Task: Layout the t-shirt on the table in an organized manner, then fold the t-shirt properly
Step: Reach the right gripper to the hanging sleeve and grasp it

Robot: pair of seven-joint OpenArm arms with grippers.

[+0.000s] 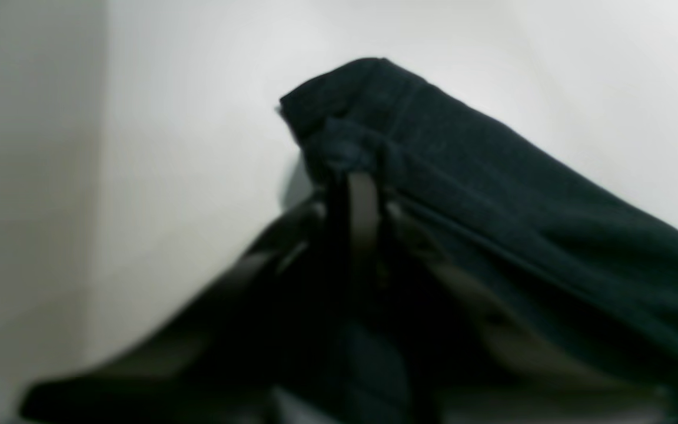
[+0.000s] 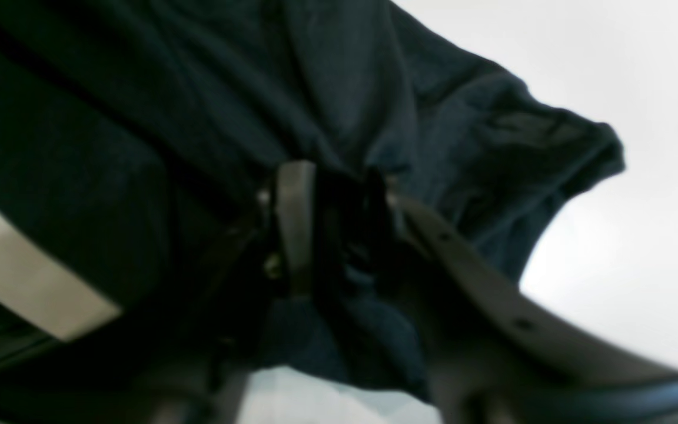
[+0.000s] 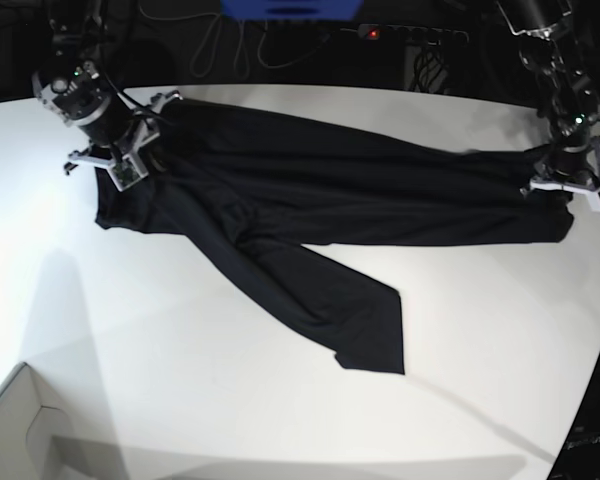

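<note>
My right gripper [image 3: 120, 158]: at the left of the base view, over one end of the t-shirt [image 3: 310, 200]. In my right wrist view [image 2: 333, 194] black cloth sits bunched between my fingers, which stand a little apart; I cannot tell whether I truly grip it.
Shirt: stretched in a long band across the far half of the table [image 3: 180, 380], with one flap trailing toward the near edge. It lies twisted and rumpled, not flat.
My left gripper [image 3: 568, 185]: at the right of the base view, on the other end. In my left wrist view [image 1: 362, 176] the fingers are nearly together against a hemmed edge of the cloth [image 1: 492, 194]; hold or release, I cannot tell.
Step in hand: laying out, I judge, with folding not yet begun.
Doing it well: keep both ends level and taut, set them down evenly, then smooth the trailing flap so no twist is folded in.
</note>
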